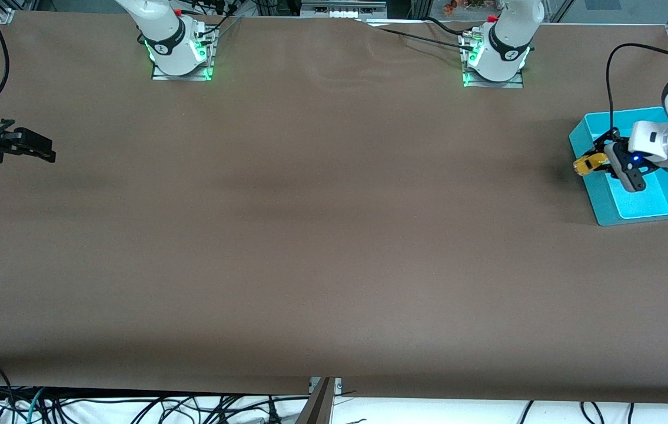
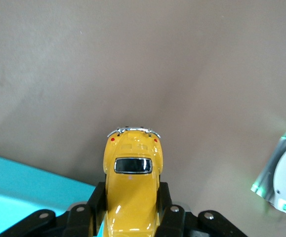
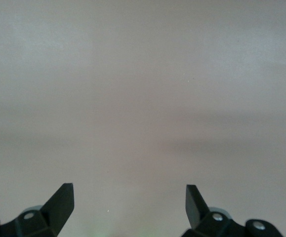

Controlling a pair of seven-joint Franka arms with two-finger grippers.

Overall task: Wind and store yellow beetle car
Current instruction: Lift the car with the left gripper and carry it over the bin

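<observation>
Yellow beetle car [image 1: 588, 165] is being held by the left gripper [image 1: 601, 162], whose jaws are clenching on the car's sides, as the left wrist view shows: the rounded body [image 2: 132, 197] is sitting squeezed between the two black fingers [image 2: 168, 217], with its chrome bumper pointing away from the wrist. The car is hanging in the air over the rim of the turquoise bin [image 1: 640, 203], at the edge of the bin that faces the middle of the worktop, so part of it is over the bin wall and part over the bare brown worktop [image 1: 322, 235]. The bin is standing at the left arm's end of the worktop. This side grip is probably keeping the wheels free and the body level, which would suit either rolling the car to wind it or lowering it into the bin; which of the two steps is in hand cannot be told from this moment alone. The wheels are touching nothing.

The right gripper [image 1: 33, 147] is waiting over the right arm's end of the worktop, its jaws released and grasping nothing, as the right wrist view shows with only plain worktop between the fingertips [image 3: 63, 200].
</observation>
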